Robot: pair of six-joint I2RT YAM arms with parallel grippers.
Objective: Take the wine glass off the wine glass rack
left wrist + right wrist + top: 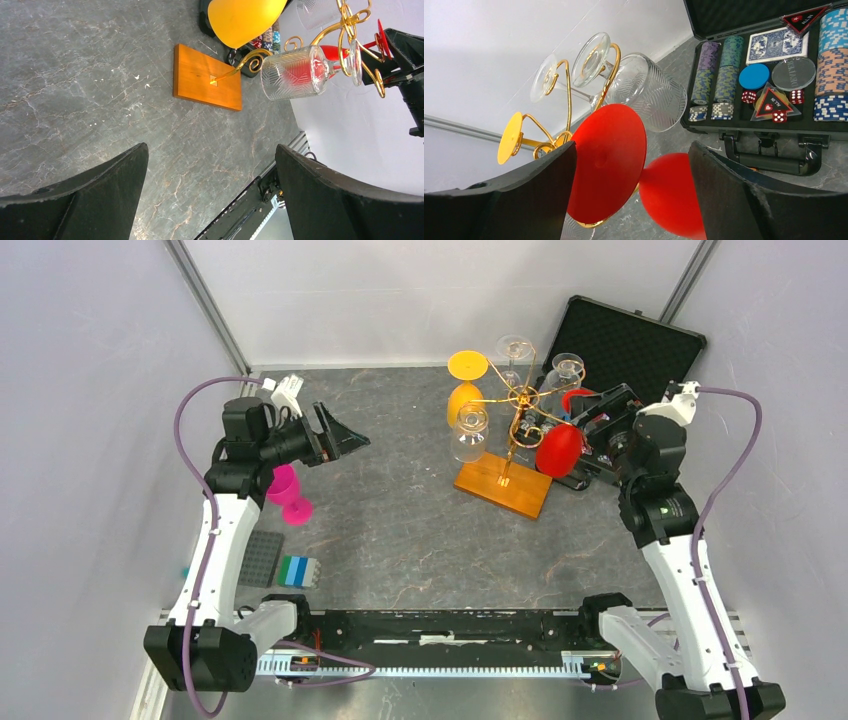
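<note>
The wine glass rack (521,400) is gold wire on an orange-brown wooden base (503,486); it also shows in the left wrist view (206,77). Several glasses hang from it upside down: a yellow one (465,400), clear ones (470,430), and a red wine glass (558,448). My right gripper (592,432) is open beside the red glass. In the right wrist view its jaws (632,146) stand on either side of the red foot (609,160) and the bowl (671,192). My left gripper (347,440) is open and empty above the table, left of the rack (210,150).
An open black case (625,345) with poker chips, cards and dice (769,75) lies right behind the rack and the right gripper. A pink glass (287,490) sits on the table under the left arm. A grey plate (260,558) and a blue-green block (297,571) lie front left.
</note>
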